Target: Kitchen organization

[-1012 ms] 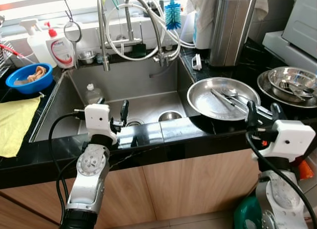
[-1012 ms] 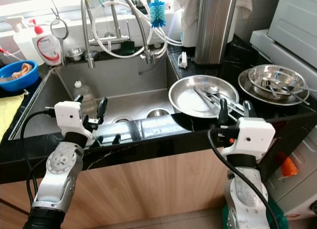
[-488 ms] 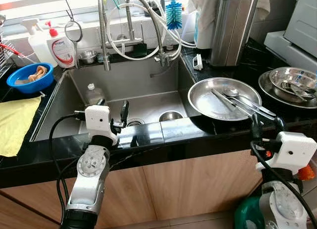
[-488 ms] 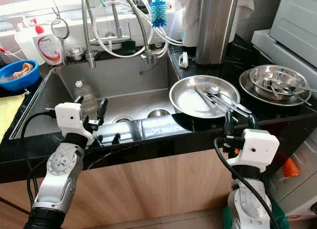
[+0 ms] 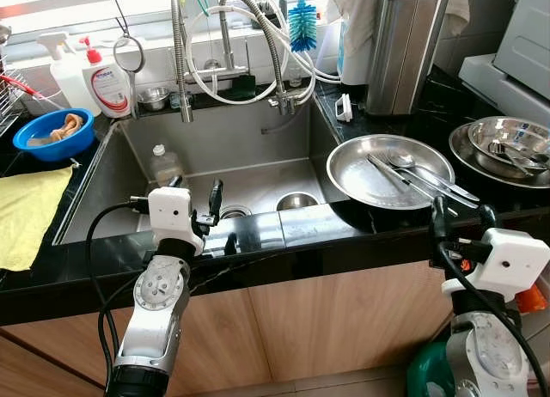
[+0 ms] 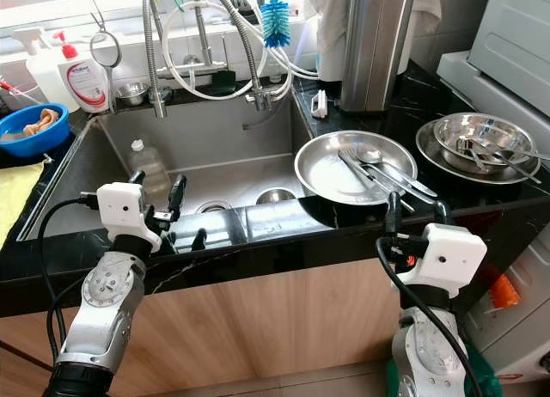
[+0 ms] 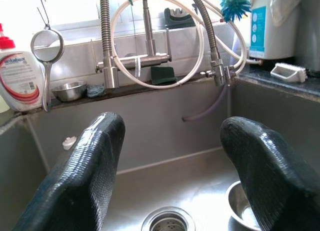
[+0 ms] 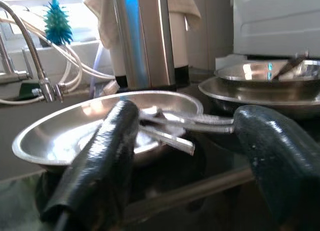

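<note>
Right now the steel plate (image 5: 387, 169) with its cutlery (image 5: 421, 178) sits on the black worktop (image 6: 361, 212) just right of the sink (image 5: 215, 169). My right pincer (image 5: 460, 216) hangs wide open at the worktop's near edge, just short of the plate. My left pincer (image 5: 193, 191), also wide, hovers over the sink's near rim. Farther right, a bowl (image 5: 509, 143) rests in another plate.

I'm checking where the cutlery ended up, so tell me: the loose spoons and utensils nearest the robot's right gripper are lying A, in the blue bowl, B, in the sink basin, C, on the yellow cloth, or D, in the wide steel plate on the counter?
D: the utensils lie across the wide steel plate, just beyond the open right gripper.
</note>
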Controlling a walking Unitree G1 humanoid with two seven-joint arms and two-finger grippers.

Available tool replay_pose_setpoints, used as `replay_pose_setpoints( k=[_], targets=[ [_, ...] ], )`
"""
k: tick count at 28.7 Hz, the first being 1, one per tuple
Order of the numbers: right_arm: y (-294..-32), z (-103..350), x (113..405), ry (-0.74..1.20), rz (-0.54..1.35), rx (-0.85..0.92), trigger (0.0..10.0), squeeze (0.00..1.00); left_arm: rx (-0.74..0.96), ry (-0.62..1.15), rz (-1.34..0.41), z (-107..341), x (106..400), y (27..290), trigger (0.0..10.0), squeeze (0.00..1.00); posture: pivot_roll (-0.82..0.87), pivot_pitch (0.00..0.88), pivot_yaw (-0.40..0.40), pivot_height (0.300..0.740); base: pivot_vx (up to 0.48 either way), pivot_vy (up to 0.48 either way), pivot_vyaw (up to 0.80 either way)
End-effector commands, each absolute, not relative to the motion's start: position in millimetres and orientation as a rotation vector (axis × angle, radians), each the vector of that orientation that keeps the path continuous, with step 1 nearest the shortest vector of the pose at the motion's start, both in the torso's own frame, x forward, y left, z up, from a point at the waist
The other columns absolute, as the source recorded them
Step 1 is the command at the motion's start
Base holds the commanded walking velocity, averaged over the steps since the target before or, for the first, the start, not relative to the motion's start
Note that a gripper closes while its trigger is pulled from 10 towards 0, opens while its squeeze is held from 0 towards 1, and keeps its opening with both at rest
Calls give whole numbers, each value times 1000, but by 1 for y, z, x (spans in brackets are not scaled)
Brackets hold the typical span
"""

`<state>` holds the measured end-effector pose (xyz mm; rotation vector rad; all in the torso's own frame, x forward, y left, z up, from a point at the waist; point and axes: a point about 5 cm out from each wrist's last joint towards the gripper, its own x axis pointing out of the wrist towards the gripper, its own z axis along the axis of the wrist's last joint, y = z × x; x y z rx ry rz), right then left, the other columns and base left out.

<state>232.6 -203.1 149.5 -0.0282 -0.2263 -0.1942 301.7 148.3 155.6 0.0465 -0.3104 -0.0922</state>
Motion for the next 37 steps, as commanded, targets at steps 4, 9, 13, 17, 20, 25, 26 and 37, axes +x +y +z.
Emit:
replay_pose_setpoints(
  k=[4, 9, 13, 17, 20, 25, 26, 37],
  targets=[
    [-200, 147, 237, -208, -199, -44, 10000, 0, 73, -296, -90, 151, 302, 152, 10000, 0, -156, 0, 109, 740, 0, 0, 0],
    [-201, 146, 238, -212, -199, -37, 10000, 0, 83, -297, -97, 151, 301, 152, 10000, 0, -152, 0, 109, 740, 0, 0, 0],
    [-203, 143, 238, -198, -212, -32, 10000, 0, 82, -296, -105, 151, 301, 149, 10000, 0, -154, 0, 107, 740, 0, 0, 0],
    [-203, 142, 237, -196, -225, -23, 10000, 0, 82, -298, -112, 151, 301, 148, 10000, 0, -154, 0, 107, 740, 0, 0, 0],
    [-201, 144, 240, -198, -216, -16, 10000, 0, 85, -302, -114, 152, 301, 147, 10000, 0, -154, 0, 106, 740, 0, 0, 0],
    [-203, 143, 243, -186, -219, 1, 10000, 0, 89, -304, -112, 152, 302, 147, 10000, 0, -149, 0, 104, 740, 0, 0, 0],
    [-203, 142, 244, -185, -218, 1, 10000, 0, 89, -305, -112, 152, 302, 147, 10000, 0, -149, 0, 104, 740, 0, 0, 0],
    [-191, 149, 243, -209, -122, -76, 10000, 0, 97, -312, -116, 154, 301, 146, 10000, 0, -150, 0, 103, 740, 0, 0, 0]
  ],
)
